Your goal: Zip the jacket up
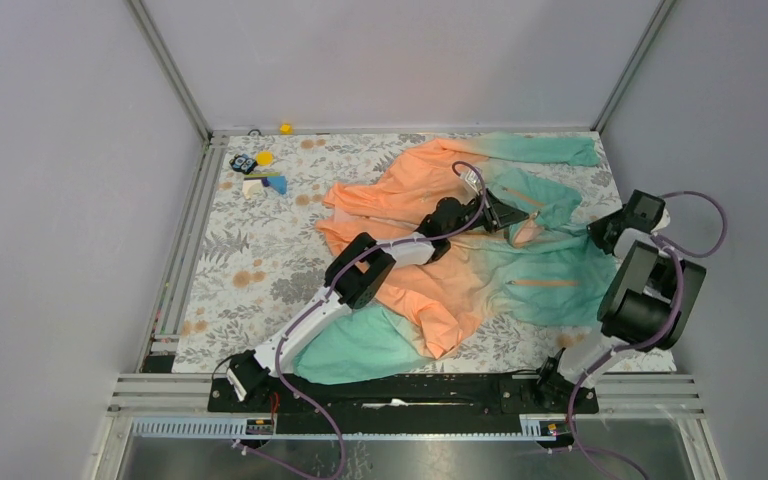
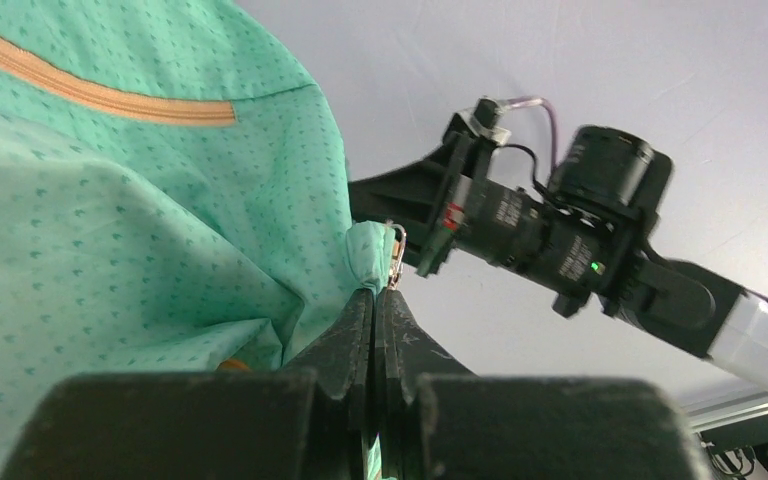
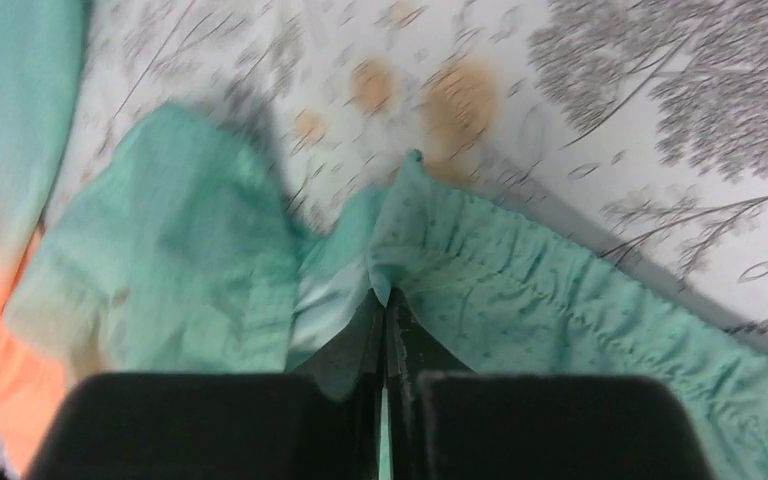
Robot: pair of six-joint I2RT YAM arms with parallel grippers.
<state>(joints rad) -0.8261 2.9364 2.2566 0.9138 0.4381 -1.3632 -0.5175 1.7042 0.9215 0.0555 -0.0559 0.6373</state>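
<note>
The jacket (image 1: 440, 270) lies rumpled on the table, orange at the back left and mint-teal toward the right and the near edge. My left gripper (image 1: 508, 213) is over its middle, shut on a raised fold of teal cloth (image 2: 140, 230). In the left wrist view the left gripper (image 2: 375, 295) pinches that fold beside a small metal zipper pull (image 2: 396, 258). An orange pocket zipper (image 2: 90, 95) runs above. My right gripper (image 1: 600, 235) is at the jacket's right edge. In the right wrist view the right gripper (image 3: 387, 293) is shut on the gathered teal hem (image 3: 520, 290).
A floral table cover (image 1: 250, 260) lies under everything. Small toys (image 1: 258, 172) sit at the back left, and a yellow piece (image 1: 285, 128) rests at the back rail. Metal frame posts and grey walls enclose the table. The right arm (image 2: 580, 230) reaches close to the left gripper.
</note>
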